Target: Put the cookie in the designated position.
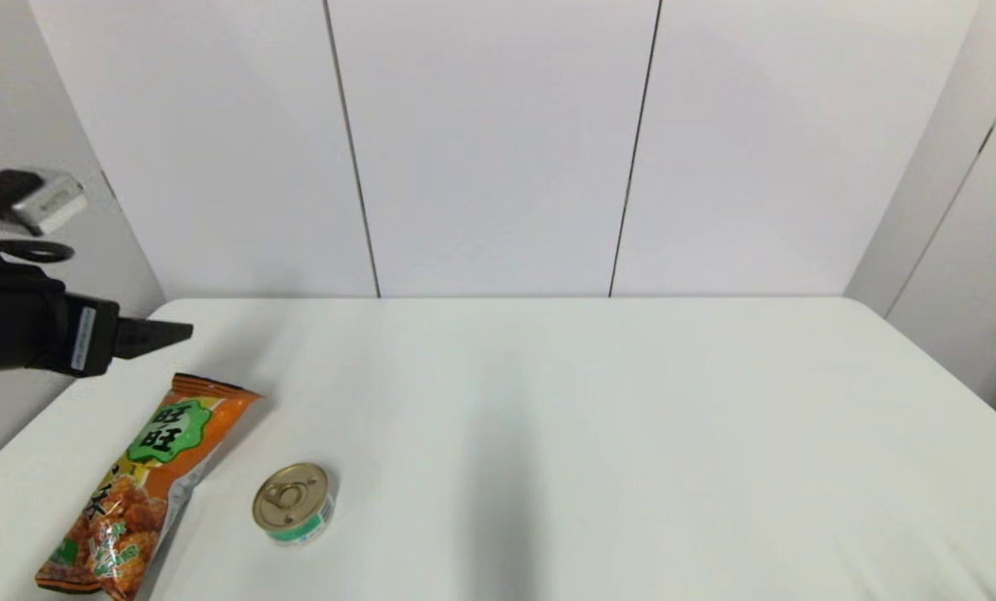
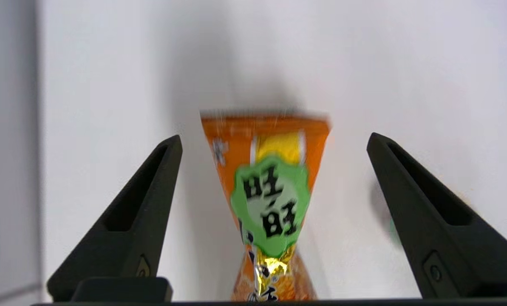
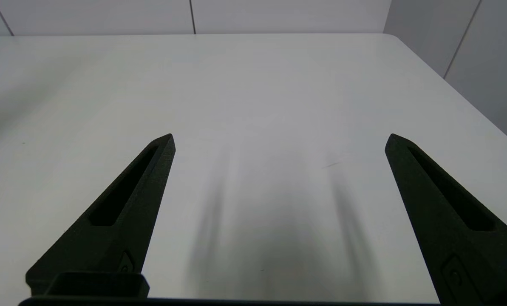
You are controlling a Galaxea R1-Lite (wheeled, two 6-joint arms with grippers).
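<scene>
The cookie point(image 1: 151, 484) is an oblong orange packet with a green scalloped badge, lying flat at the table's near left. Its sealed end points toward the back. My left gripper point(image 1: 164, 334) hovers above and just behind that end, pointing right. In the left wrist view the left gripper point(image 2: 273, 137) stands open, and the cookie point(image 2: 270, 199) lies below, centred in the wide gap between the fingers without touching them. My right gripper point(image 3: 278, 136) is open over bare table with nothing between its fingers; it does not show in the head view.
A small round tin point(image 1: 293, 503) with a gold pull-tab lid and green label stands just right of the packet. The white table point(image 1: 631, 434) stretches to the right and ends at a panelled wall behind. The table's left edge runs close to the packet.
</scene>
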